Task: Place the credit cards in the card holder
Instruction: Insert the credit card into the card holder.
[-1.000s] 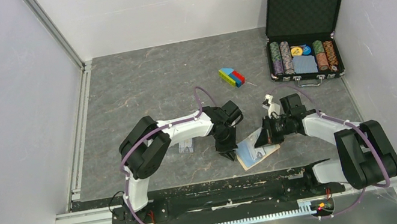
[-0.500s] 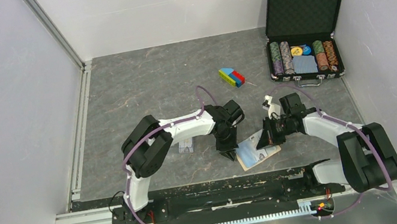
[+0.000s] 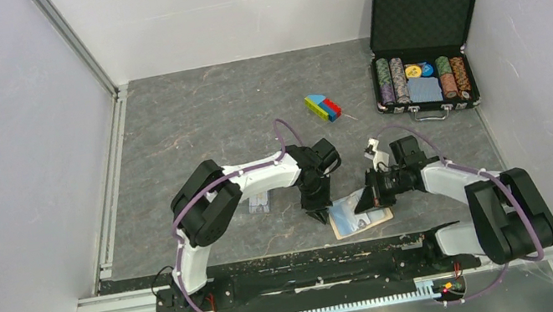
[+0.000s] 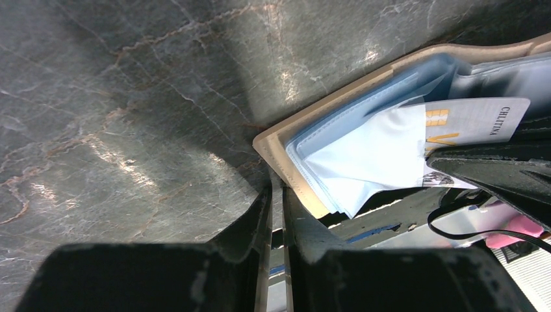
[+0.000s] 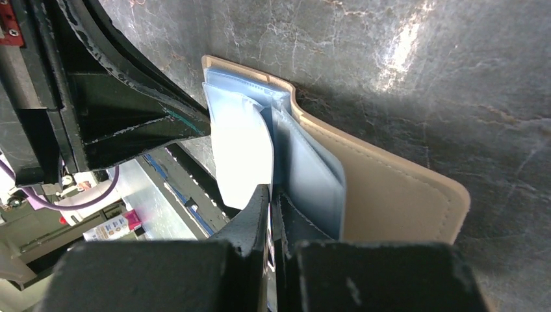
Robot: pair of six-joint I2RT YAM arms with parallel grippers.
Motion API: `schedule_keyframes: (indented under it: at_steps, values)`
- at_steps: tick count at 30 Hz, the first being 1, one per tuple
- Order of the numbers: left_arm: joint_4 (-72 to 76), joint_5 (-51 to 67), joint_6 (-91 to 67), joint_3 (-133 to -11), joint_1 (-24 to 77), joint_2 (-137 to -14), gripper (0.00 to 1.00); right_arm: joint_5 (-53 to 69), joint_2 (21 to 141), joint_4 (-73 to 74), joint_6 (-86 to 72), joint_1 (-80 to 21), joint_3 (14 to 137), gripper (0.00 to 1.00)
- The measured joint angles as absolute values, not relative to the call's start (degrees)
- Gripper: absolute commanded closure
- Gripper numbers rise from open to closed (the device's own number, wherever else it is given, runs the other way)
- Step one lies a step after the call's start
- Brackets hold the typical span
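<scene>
1 credit card (image 4: 477,120) in closed right end effector (image 5: 271,194), at pocket mouth of card holder (image 5: 390,195) on counter (image 3: 210,133). Left end effector (image 4: 277,192) narrow at holder corner, grip unclear. Risk: skewed card jams; holder slides.

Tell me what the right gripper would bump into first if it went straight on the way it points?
Probably the light blue-white pocket panels of the tan leather-like card holder: the right gripper, apparently shut on the pale grey credit card, points into them. Depth is unclear.
</scene>
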State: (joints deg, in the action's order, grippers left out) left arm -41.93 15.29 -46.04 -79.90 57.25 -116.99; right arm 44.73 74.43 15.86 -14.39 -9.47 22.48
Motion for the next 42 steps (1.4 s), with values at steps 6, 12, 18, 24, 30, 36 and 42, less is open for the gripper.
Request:
schedule_keyframes:
  at_steps: [6,12,18,24,30,36,42]
  values:
    - [-42.06,15.18,-46.02,-79.96,57.25,-117.01,0.83,42.48,73.36,19.77,-14.37,-9.82,24.23,0.98]
    - [-42.44,15.18,-46.00,-80.34,57.25,-117.27,0.83,41.67,73.84,20.53,-14.04,-9.89,24.60,0.85]
    - [-42.89,15.18,-45.95,-80.75,57.25,-117.51,0.83,41.34,74.74,19.79,-14.04,-9.96,24.14,0.72]
    - [-42.96,15.16,-45.95,-80.84,57.30,-117.51,0.83,39.11,71.70,22.00,-14.63,-10.66,24.43,0.55]
    - [-43.16,15.11,-45.93,-81.01,57.34,-117.60,0.83,33.85,68.69,27.03,-14.13,-10.68,26.61,0.42]
    - [-43.81,15.11,-45.71,-81.71,57.41,-117.97,0.83,31.79,68.31,29.26,-13.45,-11.14,27.75,0.50]
    - [-44.42,15.18,-45.54,-83.33,57.69,-118.91,0.83,28.67,68.36,29.87,-12.67,-11.62,27.49,0.89]
